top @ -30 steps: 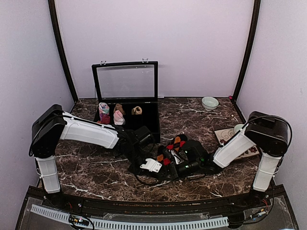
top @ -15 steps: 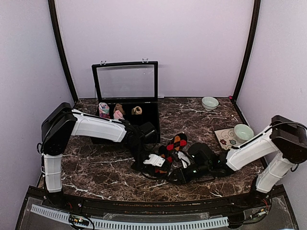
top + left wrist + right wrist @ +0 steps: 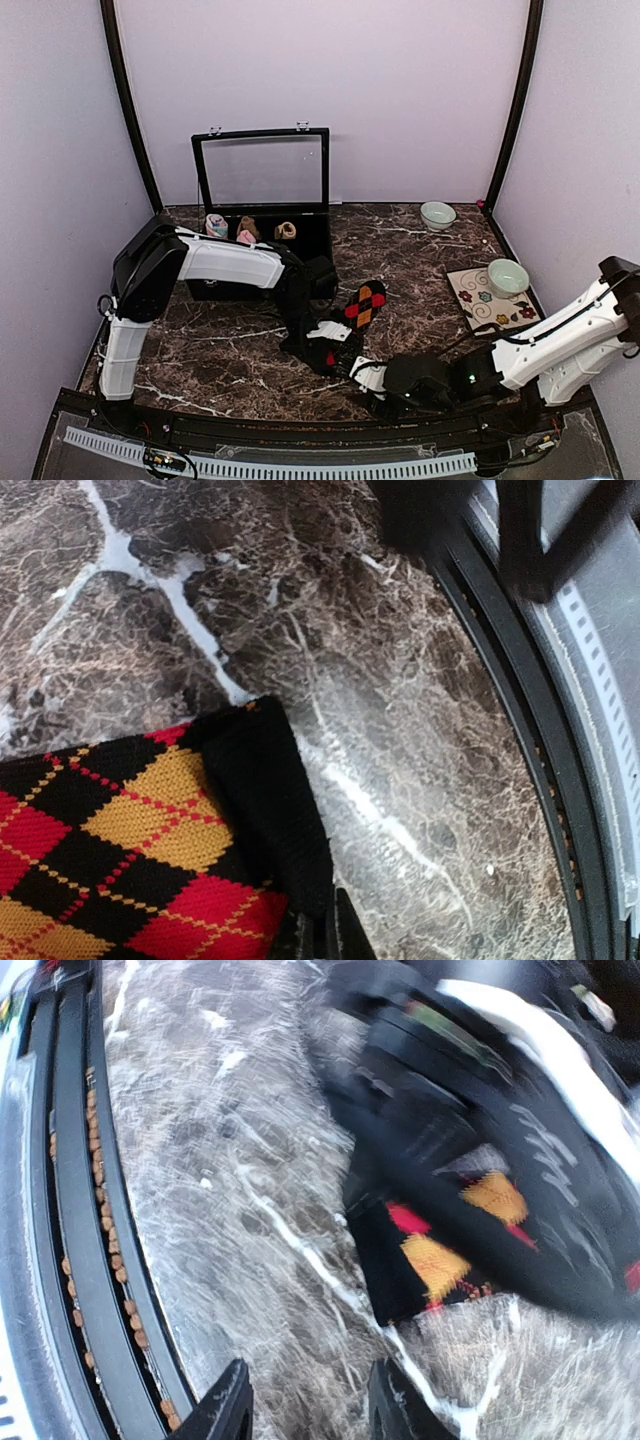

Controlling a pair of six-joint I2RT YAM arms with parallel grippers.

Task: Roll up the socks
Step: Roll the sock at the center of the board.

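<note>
A black sock with red-orange argyle diamonds (image 3: 365,303) lies stretched on the marble table, near the middle. My left gripper (image 3: 333,355) is at the sock's near end. In the left wrist view its fingers (image 3: 322,942) are pinched together on the sock's black cuff (image 3: 262,810). My right gripper (image 3: 355,372) is low over the table just in front of that end. In the right wrist view it (image 3: 315,1410) is open and empty, with the sock (image 3: 440,1255) a little beyond its fingertips. The cream striped sock is out of view.
A black box (image 3: 312,262) with its glass lid up stands at the back left and holds small sock rolls (image 3: 247,233). A bowl (image 3: 437,214) sits at the back right. Another bowl (image 3: 507,275) rests on a floral tile (image 3: 478,300). The table's black front rail (image 3: 80,1260) is close to my right gripper.
My right arm has let go of the sock, drawn back and dropped toward the near edge. My left gripper has barely moved, and the sock lies stretched out behind it.
</note>
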